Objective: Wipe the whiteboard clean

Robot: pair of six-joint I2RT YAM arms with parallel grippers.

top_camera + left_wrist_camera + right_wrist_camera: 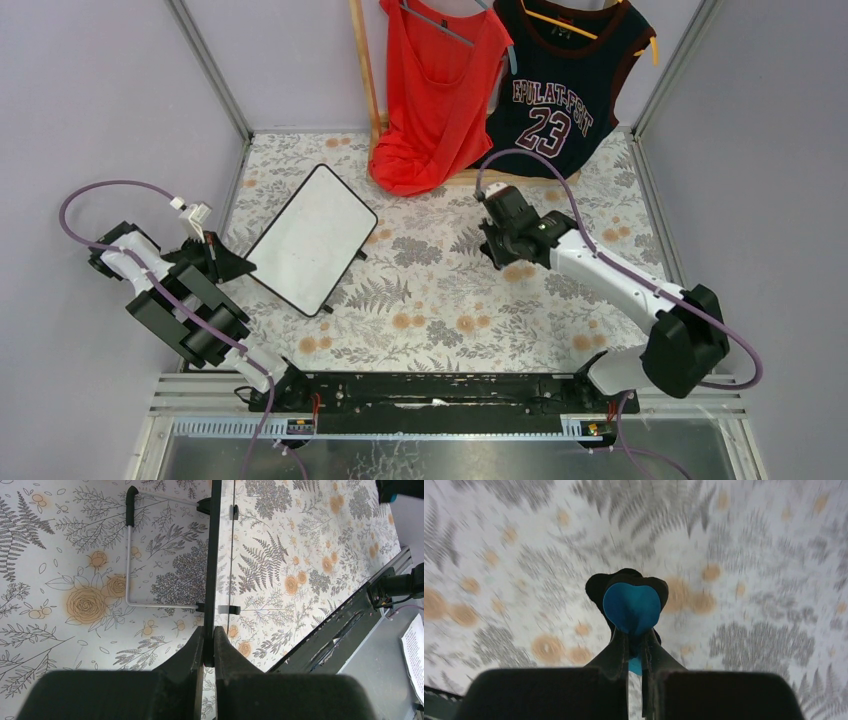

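Whiteboard (312,238) on the left part of the floral tabletop (450,300), held by its edge.
Its long axis runs diagonally from near-left to far-right, white face up. The left jaws are closed tight on the thin black frame at the near-left corner. The right jaws, well apart to the right, are clamped on a small blue pad (631,607).

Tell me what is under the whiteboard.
Under the whiteboard, the left wrist view shows a white wire stand fixed to its back, above the floral cloth. From above, the board covers whatever lies beneath.
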